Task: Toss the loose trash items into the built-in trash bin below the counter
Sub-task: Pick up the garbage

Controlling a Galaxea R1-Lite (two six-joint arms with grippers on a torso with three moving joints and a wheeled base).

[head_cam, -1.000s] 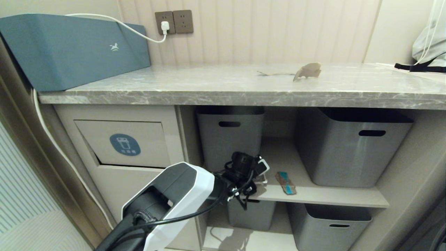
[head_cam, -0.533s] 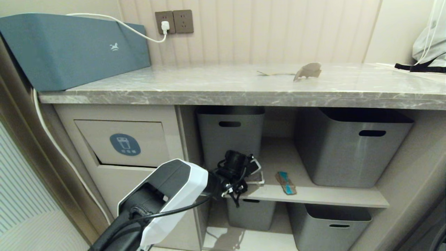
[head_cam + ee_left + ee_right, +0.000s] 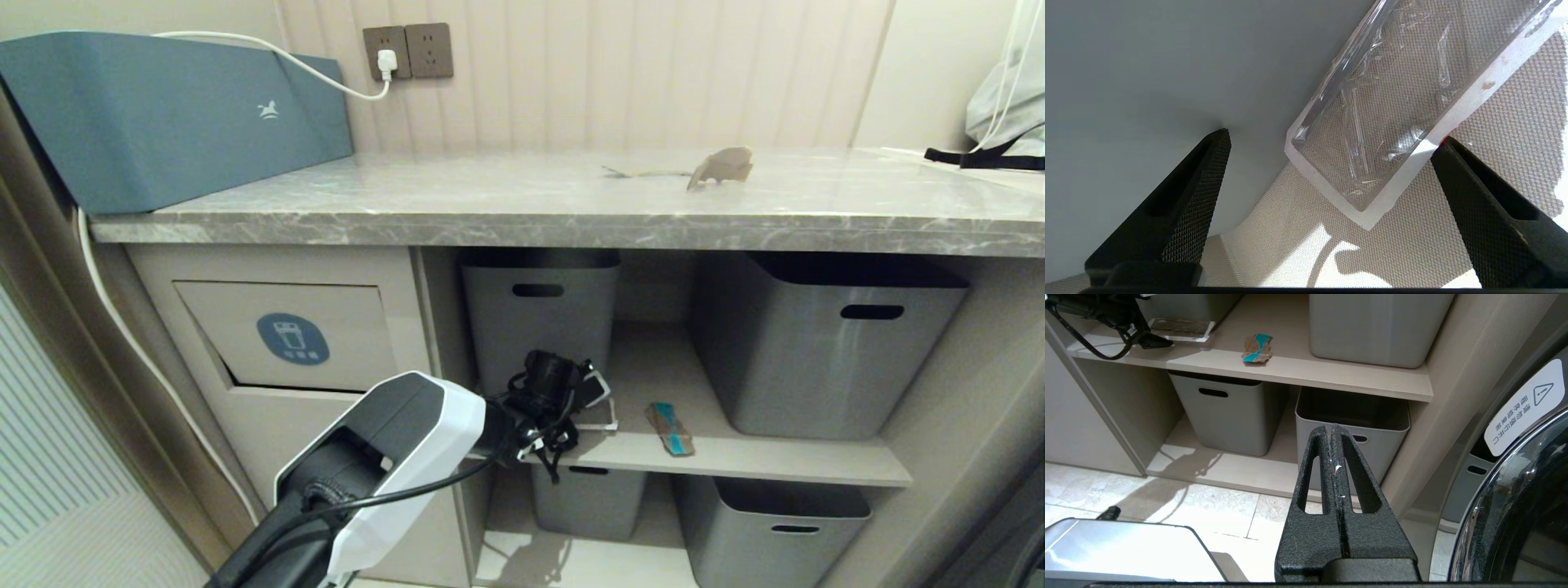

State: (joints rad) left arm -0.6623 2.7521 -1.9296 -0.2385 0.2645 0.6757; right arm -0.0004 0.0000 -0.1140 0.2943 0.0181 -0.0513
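Note:
A white-rimmed silvery packet (image 3: pixel 1392 102) lies flat on the middle shelf (image 3: pixel 735 457), beside a grey tub. My left gripper (image 3: pixel 1334 136) is open low over the shelf, and the packet's near corner lies between the spread fingers without being gripped. In the head view the left wrist (image 3: pixel 551 384) hides most of the packet (image 3: pixel 602 420). A brown scrap with a teal side (image 3: pixel 671 428) lies on the same shelf, further right. On the counter (image 3: pixel 490 204) rests a curled cardboard scrap (image 3: pixel 720 167). The trash bin flap (image 3: pixel 286 335) is at lower left. My right gripper (image 3: pixel 1332 428) hangs nearly shut, most likely on a thin clear film, low near the floor.
Grey tubs (image 3: pixel 824 343) stand on the shelf and below it (image 3: pixel 767 523). A long blue-teal box (image 3: pixel 163 114) sits at the counter's left end with a white cable (image 3: pixel 326 77) running to the wall socket. A washing machine door (image 3: pixel 1515 498) is close on the right.
My left arm has swung slightly to the left along the shelf's front, uncovering a little more of the packet. Its gripper stays open. The right arm has not moved.

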